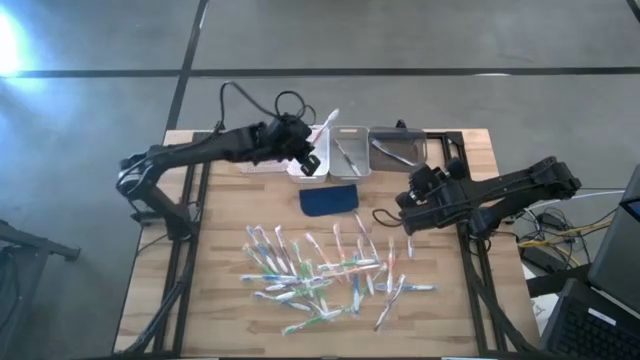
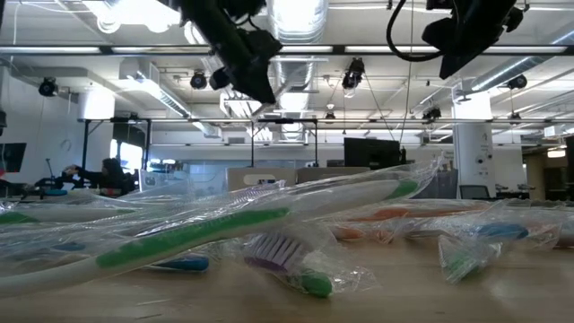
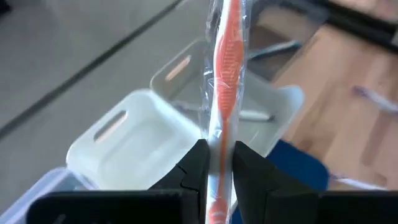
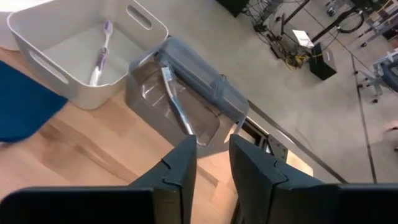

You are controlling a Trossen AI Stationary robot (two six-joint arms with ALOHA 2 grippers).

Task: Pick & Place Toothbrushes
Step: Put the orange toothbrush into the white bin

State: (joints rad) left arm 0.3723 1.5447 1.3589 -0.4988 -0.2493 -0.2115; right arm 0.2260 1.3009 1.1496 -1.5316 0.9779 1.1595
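Toothbrushes (image 1: pixel 325 272), thin whitish plastic sticks in clear wrappers with green, orange-red and blue accents, lay scattered in a loose heap across the near half of the pale wooden table (image 1: pixel 225 200), some crossing one another. One orange-red toothbrush in a clear wrapper (image 3: pixel 225 74) was clamped between the dark fingers of the left gripper (image 3: pixel 219 163), its handle sticking out past the fingertips over a white plastic bin with slot handles (image 3: pixel 134 140) at the table's far edge. In the high view the left gripper (image 1: pixel 305 152) hovered at that row of bins, the held brush (image 1: pixel 328 122) angling away from it. A light grey bin (image 4: pixel 87 46) held a purple-accented toothbrush (image 4: pixel 99 59), and the smoky translucent bin (image 4: pixel 177 102) beside it held a greyish one (image 4: pixel 177 106). A dark blue rounded rectangular pad (image 1: pixel 329 199) lay just in front of the bins. The right gripper (image 1: pixel 412 204) hung above the table near the right side, between the bins and the heap; its fingers (image 4: pixel 180 168) stood a little apart with nothing between them.
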